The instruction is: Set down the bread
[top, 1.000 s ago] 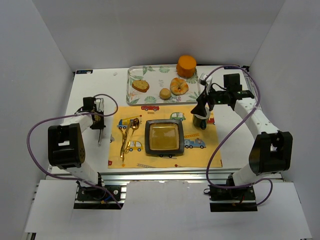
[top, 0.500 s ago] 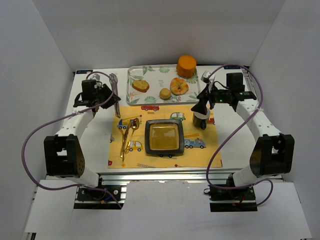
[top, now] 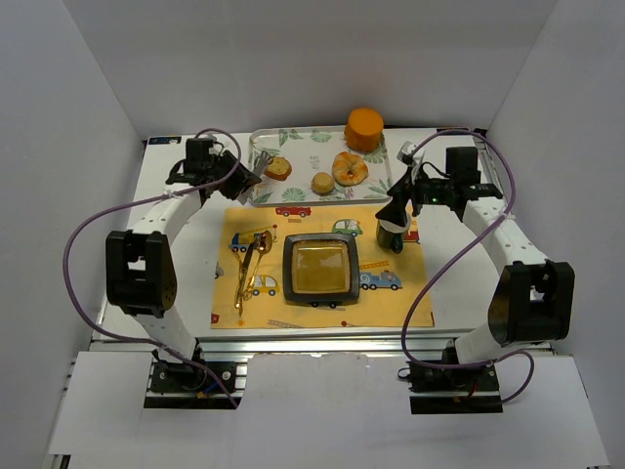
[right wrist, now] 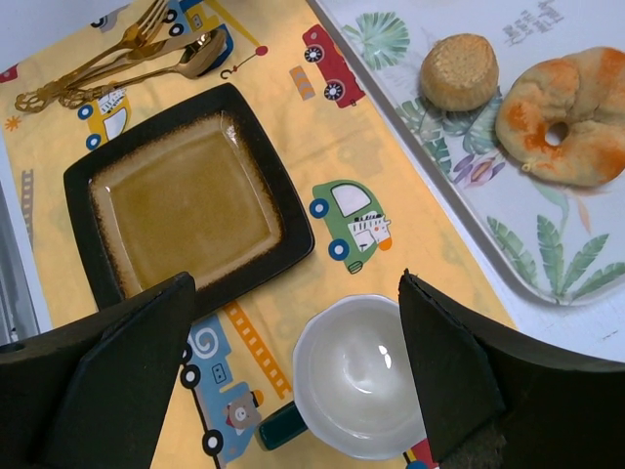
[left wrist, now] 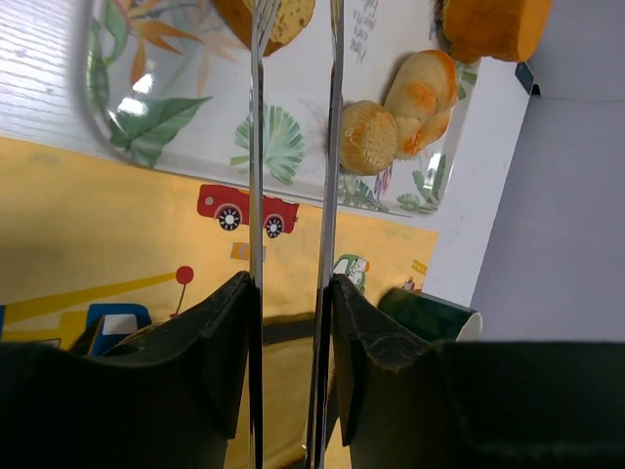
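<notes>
The bread (top: 278,168) lay at the left end of the tray (top: 303,149), which ran along the far edge of the table (top: 200,298), so the slice sat toward the far-left corner. The left hand (top: 244,177) was much the nearer. It hung just beside the slice on the left-edge side and pointed toward the far edge. It was pinching a pair of thin metal tongs (left wrist: 332,147), whose blades ran parallel with a gap between them.

In the wrist view one blade crossed the slice's tan face. The other passed just outside its crust on the side of the small bun (top: 321,182). The tips therefore did not appear to straddle the slice evenly (only its lower part showed there). Its long axis seemed to run roughly along the far edge, across the tongs, though the tool hid part of it.

The right hand (top: 394,208) hovered well apart, toward the right edge, with its fingers spread wide over the white cup (top: 391,235).

The bun lay near the slice, with the bagel (top: 349,168) beyond it and an orange block (top: 363,127) at the tray's far rim. The dark square plate (top: 320,240) on the placemat (top: 391,303), toward the near edge, was the likely goal. The way there crossed the tray's near rim, with the gold cutlery (top: 249,259) just left of the plate.
</notes>
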{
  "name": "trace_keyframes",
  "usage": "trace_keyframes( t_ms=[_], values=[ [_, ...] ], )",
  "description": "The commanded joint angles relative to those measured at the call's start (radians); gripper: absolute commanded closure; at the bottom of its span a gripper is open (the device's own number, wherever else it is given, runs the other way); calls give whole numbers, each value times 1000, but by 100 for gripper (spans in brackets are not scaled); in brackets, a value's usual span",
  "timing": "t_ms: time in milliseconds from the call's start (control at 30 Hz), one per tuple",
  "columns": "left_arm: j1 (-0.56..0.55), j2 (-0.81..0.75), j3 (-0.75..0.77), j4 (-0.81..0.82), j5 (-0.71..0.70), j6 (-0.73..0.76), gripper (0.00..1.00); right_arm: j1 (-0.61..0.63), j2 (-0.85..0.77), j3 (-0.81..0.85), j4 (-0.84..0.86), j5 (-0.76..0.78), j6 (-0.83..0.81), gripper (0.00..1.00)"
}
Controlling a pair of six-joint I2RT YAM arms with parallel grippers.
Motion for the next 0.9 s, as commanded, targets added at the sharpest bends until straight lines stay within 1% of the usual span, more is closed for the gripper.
trace_keyframes(
  t_ms=[0,167,233,367,667,867],
  values=[
    [-26,22,83,-69,-36,-52,53,-15,-41,-15,57,-39,26,12],
    [-42,96,172,-186,-119,-56,54,-28,-47,-37,72,-47,40,12],
    [-49,111,216,-221,-134,-55,54,-32,-50,-40,75,-47,40,12],
    [-56,136,249,-263,-148,-61,53,-38,-48,-45,80,-52,42,11],
    [-58,186,253,-214,-113,-102,53,-44,-48,-46,86,-56,45,12],
    [-59,186,252,-191,-94,-119,53,-51,-53,-58,80,-55,38,12]
  ],
)
